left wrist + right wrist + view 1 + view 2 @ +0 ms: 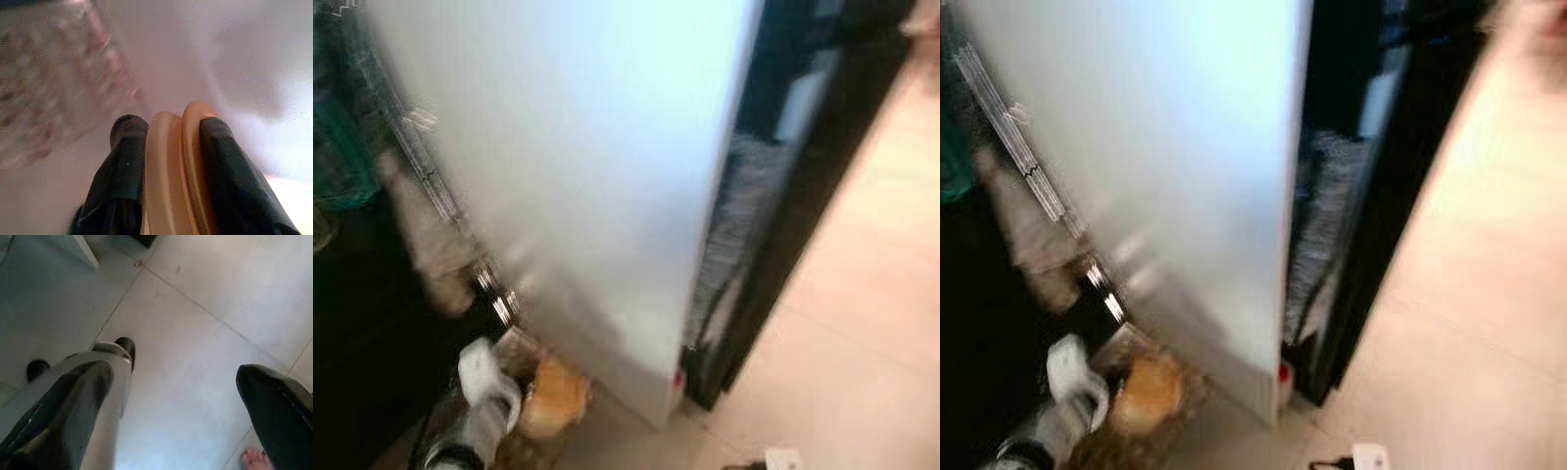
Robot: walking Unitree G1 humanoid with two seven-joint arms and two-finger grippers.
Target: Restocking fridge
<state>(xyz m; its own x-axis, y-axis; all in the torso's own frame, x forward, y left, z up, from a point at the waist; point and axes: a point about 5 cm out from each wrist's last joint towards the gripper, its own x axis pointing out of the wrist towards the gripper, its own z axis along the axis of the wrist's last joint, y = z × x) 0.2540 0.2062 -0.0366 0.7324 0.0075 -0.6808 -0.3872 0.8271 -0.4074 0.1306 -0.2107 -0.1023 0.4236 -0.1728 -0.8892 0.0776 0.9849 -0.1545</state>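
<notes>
The head views are blurred. Low on the left, my left gripper is shut on a tan, ridged round item. That item sits close to the foot of the white fridge door. I cannot tell what the item is. Left of the door are clear shelf rails and a dark interior holding a teal thing. My right gripper hangs open over the tiled floor with nothing between its fingers.
A black glossy cabinet side stands right of the white door. Beige floor tiles spread to the right. A small white part of my right arm shows above the floor. A person's toes are near my right gripper.
</notes>
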